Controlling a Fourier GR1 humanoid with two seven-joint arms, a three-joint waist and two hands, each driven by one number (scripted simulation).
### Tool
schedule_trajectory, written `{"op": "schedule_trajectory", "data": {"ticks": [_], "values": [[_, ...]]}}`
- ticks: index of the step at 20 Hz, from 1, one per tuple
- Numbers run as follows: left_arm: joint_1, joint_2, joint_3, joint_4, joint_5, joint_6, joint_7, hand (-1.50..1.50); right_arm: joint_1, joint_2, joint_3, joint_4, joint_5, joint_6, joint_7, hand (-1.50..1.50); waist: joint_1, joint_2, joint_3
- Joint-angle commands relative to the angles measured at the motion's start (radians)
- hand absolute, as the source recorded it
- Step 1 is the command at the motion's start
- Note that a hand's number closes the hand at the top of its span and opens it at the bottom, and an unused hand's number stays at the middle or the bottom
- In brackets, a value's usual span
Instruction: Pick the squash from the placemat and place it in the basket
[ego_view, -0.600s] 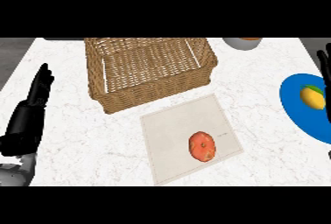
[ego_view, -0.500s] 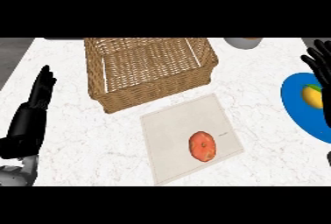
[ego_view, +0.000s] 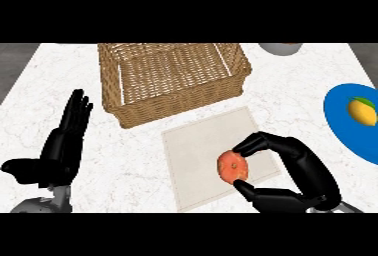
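progress: early, pickup only | right robot hand (ego_view: 295, 172) curls around the squash (ego_view: 233, 165), which sits on the placemat (ego_view: 199, 150) | left robot hand (ego_view: 63, 145) spread, resting | left to do: lift, drop in basket (ego_view: 173, 75)

A kitchen: white marble counter (ego_view: 148, 165) with wicker basket (ego_view: 173, 80), placemat (ego_view: 199, 150), and fruit on a blue plate (ego_view: 347, 135).

The right hand (ego_view: 295, 175) sits low at the right, its fingers and thumb curled into a pinch. The left hand (ego_view: 63, 145) rests open at the left edge, fingers up.
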Motion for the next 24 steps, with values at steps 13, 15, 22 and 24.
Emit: {"op": "schedule_trajectory", "data": {"ticks": [13, 15, 22, 24], "values": [[0.068, -0.040, 0.008, -0.002, 0.018, 0.012, -0.020, 0.00, 0.033, -0.245, 0.043, -0.188, 0.742, -0.136, 0.774, -1.50, -0.049, -0.011, -0.010], [0.053, -0.053, -0.001, 0.011, 0.024, 0.003, -0.022, 0.00, 0.012, -0.298, 0.073, -0.282, 0.725, 0.000, 0.880, -1.50, -0.050, -0.009, -0.010], [0.012, -0.036, -0.012, -0.020, 0.014, -0.015, 0.032, 0.00, -0.163, -0.265, 0.110, -0.513, 0.468, 0.342, 1.287, -1.50, 0.000, 0.006, -0.002], [0.030, -0.065, -0.019, -0.020, -0.001, 0.008, 0.007, 0.00, -0.205, -0.219, 0.128, -0.603, 0.427, 0.379, 1.437, -1.50, -0.005, 0.003, -0.001]]}}
